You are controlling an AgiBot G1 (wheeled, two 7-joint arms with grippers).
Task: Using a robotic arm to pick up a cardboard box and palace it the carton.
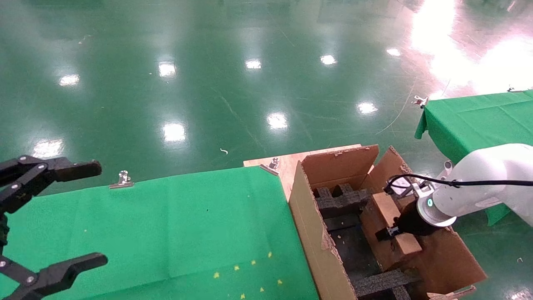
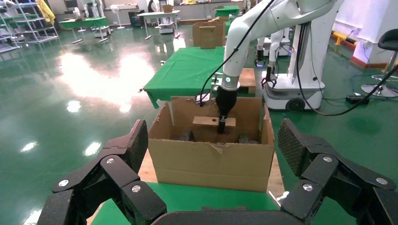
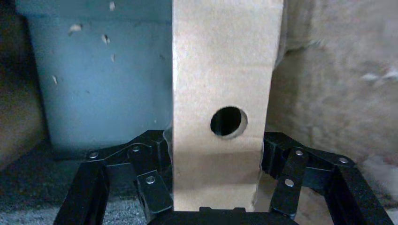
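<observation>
The carton point(image 1: 310, 225) stands open at the right end of the table, with black foam inserts point(image 1: 341, 200) inside. The white right arm point(image 1: 487, 183) reaches down into it. My right gripper point(image 1: 391, 232) is shut on the small cardboard box point(image 1: 387, 208) and holds it inside the carton, near its right wall. In the right wrist view the box point(image 3: 220, 70) sits between the fingers point(image 3: 150, 185), its round hole point(image 3: 228, 122) facing the camera. The left wrist view shows the carton point(image 2: 211, 164) and the box point(image 2: 206, 123) inside it. My left gripper point(image 1: 100, 214) is open and empty, parked at the left.
A green-clothed table point(image 1: 166, 233) fills the foreground, with metal clips point(image 1: 122, 180) on its far edge and a wooden board point(image 1: 283, 164) under the carton. A second green table point(image 1: 474, 121) stands to the right. Glossy green floor lies beyond.
</observation>
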